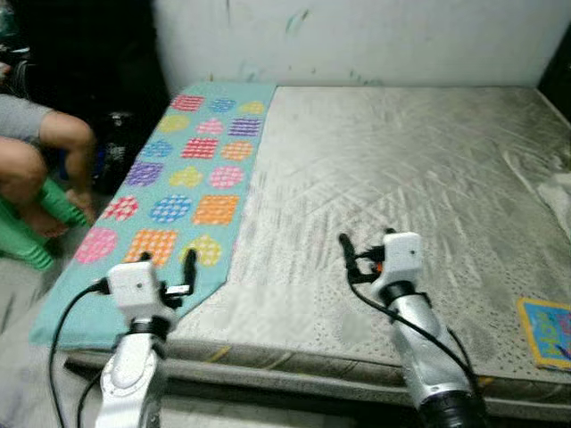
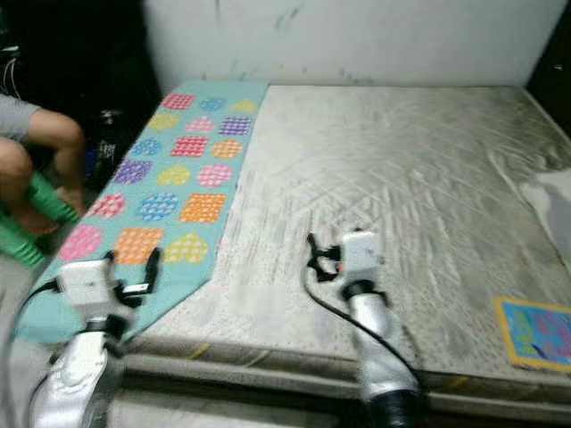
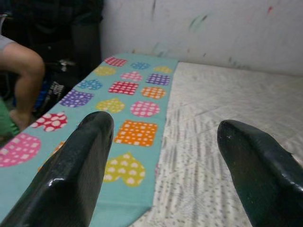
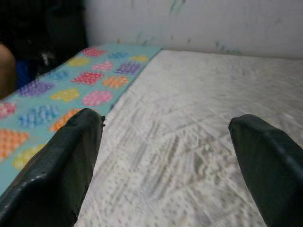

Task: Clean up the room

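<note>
— So, where do your grippers sit?

— Your left gripper (image 1: 169,272) hovers over the near corner of the teal patterned blanket (image 1: 183,183), fingers spread wide and holding nothing. Your right gripper (image 1: 357,254) hangs over the bare grey mattress (image 1: 401,160) beside the blanket's inner edge, also spread wide and empty.

— What do the wrist views add?

— The left wrist view shows the blanket's pointed near corner between the fingers (image 3: 71,175). The right wrist view shows the blanket off beyond one finger (image 4: 57,170), mattress ahead.

— And from the head?

— A blue booklet (image 1: 546,332) lies at the mattress's near right edge, well apart from both grippers. A white cloth (image 1: 558,196) sits at the right edge.

— Room to move?

— Open mattress runs up to the wall (image 1: 375,40). A seated person's leg (image 1: 49,147) is just beside the blanket's left edge.
</note>
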Available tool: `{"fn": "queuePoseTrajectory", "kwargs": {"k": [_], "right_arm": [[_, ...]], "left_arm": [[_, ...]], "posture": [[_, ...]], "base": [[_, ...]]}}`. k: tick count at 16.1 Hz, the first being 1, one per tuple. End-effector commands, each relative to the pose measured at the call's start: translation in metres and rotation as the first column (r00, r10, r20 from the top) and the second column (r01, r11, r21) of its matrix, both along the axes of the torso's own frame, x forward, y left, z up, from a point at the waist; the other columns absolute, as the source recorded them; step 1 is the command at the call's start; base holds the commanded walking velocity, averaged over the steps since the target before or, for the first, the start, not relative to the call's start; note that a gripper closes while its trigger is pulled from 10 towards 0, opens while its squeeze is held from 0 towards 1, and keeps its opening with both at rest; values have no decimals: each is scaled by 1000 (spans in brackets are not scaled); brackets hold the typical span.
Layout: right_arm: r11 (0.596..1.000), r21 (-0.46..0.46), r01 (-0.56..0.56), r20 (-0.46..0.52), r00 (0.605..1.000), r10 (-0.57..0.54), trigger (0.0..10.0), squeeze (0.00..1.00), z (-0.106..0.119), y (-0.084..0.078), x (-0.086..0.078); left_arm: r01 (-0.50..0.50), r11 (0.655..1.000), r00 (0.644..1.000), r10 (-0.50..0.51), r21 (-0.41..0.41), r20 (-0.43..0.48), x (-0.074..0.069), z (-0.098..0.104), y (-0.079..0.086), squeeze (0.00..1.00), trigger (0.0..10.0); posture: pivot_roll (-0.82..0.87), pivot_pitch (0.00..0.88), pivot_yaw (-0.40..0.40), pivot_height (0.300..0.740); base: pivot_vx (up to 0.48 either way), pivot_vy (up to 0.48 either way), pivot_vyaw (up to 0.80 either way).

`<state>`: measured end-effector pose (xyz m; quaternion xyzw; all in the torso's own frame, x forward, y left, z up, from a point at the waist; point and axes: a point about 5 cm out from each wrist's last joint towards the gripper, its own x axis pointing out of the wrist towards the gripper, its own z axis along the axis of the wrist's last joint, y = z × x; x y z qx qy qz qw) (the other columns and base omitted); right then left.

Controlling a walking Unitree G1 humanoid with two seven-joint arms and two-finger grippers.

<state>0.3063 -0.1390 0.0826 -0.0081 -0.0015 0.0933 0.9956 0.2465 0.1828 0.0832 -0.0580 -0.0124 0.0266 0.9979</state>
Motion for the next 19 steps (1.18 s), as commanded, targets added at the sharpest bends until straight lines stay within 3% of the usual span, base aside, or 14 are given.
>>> {"fn": "queuePoseTrajectory", "kwargs": {"k": [1,7,13,15,19], "right_arm": [[999,-20,31,-1,1000,-31,10000,0,0,-12,-1],[999,-21,38,-2,999,-38,10000,0,-1,-13,0],[999,-22,40,-12,999,-40,10000,0,-2,-14,1],[999,-24,39,-9,999,-39,10000,0,-2,-14,1],[999,-29,34,-7,999,-34,10000,0,-2,-15,1]], "left_arm": [[22,1000,1000,-22,-6,21,3,5,-7,0,10000],[15,1000,1000,-15,0,27,4,7,-6,0,10000],[-28,999,1000,28,-22,-3,5,3,-6,0,10000],[-19,999,1000,19,-26,-1,5,3,-7,0,10000],[-22,999,1000,21,-30,-6,5,2,-8,0,10000]], "posture": [[-51,0,76,740],[-48,0,79,740],[-49,0,77,740],[-50,0,75,740],[-51,0,70,740]], "base": [[296,0,0],[283,0,0],[0,0,-205],[0,270,-716],[0,340,0]]}}
